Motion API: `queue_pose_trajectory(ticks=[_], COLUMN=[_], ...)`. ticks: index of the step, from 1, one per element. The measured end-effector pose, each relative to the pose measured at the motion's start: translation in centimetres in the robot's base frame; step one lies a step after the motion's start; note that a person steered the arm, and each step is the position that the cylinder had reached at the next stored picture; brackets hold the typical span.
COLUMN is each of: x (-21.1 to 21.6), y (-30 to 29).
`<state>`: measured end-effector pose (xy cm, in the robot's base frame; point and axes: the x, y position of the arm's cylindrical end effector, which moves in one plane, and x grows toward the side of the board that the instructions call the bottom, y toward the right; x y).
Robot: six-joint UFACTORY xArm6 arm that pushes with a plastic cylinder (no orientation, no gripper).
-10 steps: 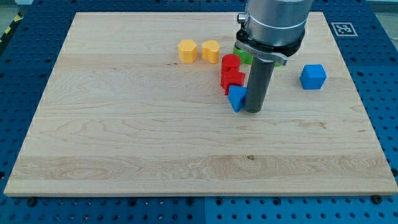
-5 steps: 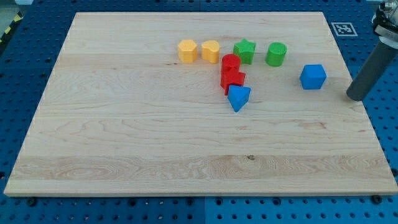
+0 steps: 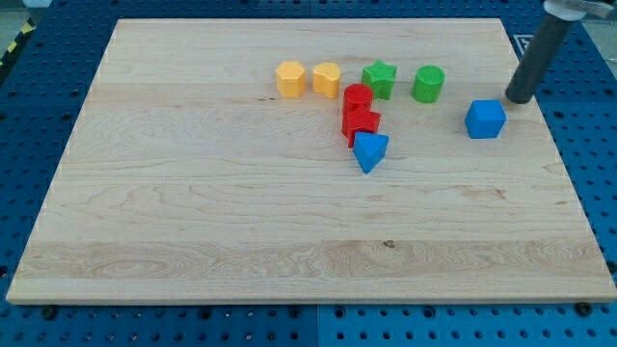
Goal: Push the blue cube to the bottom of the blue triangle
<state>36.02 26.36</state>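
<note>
Your rod ends in my tip (image 3: 519,99), which sits at the view's right edge of the wooden board (image 3: 193,222), just up and to the right of the blue cube (image 3: 485,119). Whether the tip touches the cube's upper right corner cannot be told; at most a sliver of board shows between them. The rod carries no jaws, so there is nothing to clench or release, and it grasps nothing.

The blue cube stands alone on the right side of the board, well apart from the blue triangle (image 3: 369,150), which lies near the board's middle, to the cube's left and slightly lower in the view. The board directly below the triangle shows bare wood.

Touching the triangle's upper left side is a red block (image 3: 361,122) of irregular outline, and a red cylinder (image 3: 358,97) stands against that block's upper side; the three form a short column running toward the view's top.

Along the upper part of the board you have a row of four pieces. From the view's left: a yellow hexagonal block (image 3: 290,78), a yellow rounded block (image 3: 327,78) just beside it, a green star (image 3: 380,79) just right of the red cylinder, and a green cylinder (image 3: 428,84) near the star but apart from it.

The board rests on a blue perforated table (image 3: 29,125).
</note>
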Motion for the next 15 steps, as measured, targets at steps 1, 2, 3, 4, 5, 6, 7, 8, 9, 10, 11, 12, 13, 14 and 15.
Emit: queue_pose_trajectory(ticks=[1,2,3,4,5,6,7,8,9,10,11,12,13,14,15], x=[0.0,0.3,3.4,6.5,7.9,10.3,12.3,12.4,15.3,16.1,16.1,16.1,16.1,16.1,16.1], y=[-2.0,-3.4,-4.3,-4.8,-6.1,-7.3,-7.5,-2.0,-1.0,-3.8,-7.0,-9.9,-11.0,-11.8,-13.1])
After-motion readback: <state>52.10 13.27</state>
